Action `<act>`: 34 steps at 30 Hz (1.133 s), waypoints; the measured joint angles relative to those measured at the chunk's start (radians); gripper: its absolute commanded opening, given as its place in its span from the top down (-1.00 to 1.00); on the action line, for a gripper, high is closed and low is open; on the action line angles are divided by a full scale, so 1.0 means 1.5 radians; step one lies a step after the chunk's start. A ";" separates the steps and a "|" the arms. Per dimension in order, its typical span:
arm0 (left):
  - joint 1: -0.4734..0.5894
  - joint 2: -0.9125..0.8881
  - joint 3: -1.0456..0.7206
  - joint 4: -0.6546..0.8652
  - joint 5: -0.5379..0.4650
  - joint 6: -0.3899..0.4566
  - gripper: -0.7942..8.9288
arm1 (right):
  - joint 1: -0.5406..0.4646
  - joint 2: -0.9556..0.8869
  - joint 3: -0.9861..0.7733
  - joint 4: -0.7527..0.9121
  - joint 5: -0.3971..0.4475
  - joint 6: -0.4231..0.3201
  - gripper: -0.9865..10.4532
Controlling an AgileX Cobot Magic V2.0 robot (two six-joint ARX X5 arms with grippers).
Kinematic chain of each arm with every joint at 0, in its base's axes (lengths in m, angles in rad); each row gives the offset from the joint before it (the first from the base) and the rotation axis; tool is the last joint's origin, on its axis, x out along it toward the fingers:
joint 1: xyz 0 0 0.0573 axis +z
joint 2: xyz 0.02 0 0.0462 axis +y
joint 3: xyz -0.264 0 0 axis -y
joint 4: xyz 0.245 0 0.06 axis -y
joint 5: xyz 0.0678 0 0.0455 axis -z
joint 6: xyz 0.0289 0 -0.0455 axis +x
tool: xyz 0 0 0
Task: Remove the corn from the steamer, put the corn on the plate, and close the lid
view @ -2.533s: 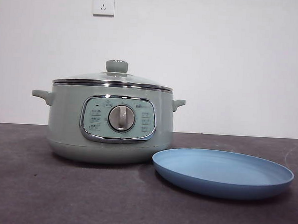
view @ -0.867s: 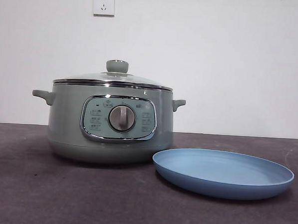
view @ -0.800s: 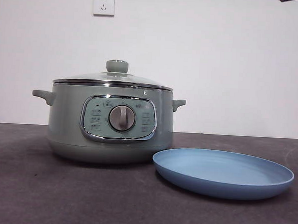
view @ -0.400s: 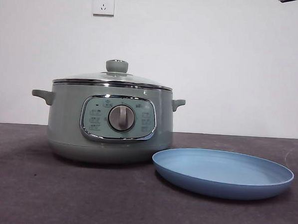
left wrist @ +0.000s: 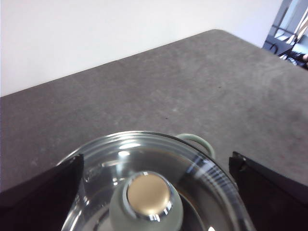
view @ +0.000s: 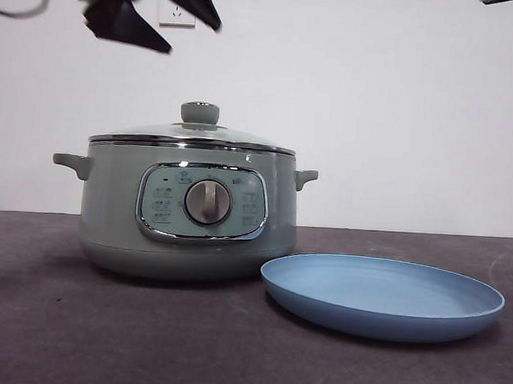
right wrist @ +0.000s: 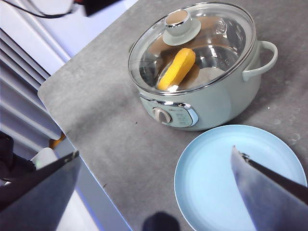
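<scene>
Corn (right wrist: 176, 70) inside steamer (view: 186, 214), visible through closed lid (view: 193, 134). Plate (view: 382, 295) empty, just beside steamer on surface (view: 146, 332). Left end effector (view: 154, 15) open, high above lid knob (left wrist: 148, 196). Right end effector (right wrist: 154, 192) open, high over plate, well clear.

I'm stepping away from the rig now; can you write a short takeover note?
Left end effector: open, empty, hovering above the lid and its knob.
Right end effector: open, empty, high over the plate.
The lid sits on the steamer; the corn lies inside. The plate is beside the steamer, nothing on it.
Done: nothing.
Left: lift lid, move corn to plate, close lid.
</scene>
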 measured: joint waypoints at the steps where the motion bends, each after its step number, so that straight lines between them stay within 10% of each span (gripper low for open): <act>1: -0.004 0.013 0.000 0.011 -0.004 0.002 -0.20 | 0.000 0.000 0.000 0.000 0.000 0.000 -0.23; 27: -0.036 0.125 0.001 0.015 -0.083 0.039 -0.17 | 0.000 0.000 0.000 0.000 0.001 0.000 -0.23; 34: -0.039 0.125 0.001 0.000 -0.083 0.039 0.45 | 0.000 0.000 0.000 0.000 0.001 0.000 -0.23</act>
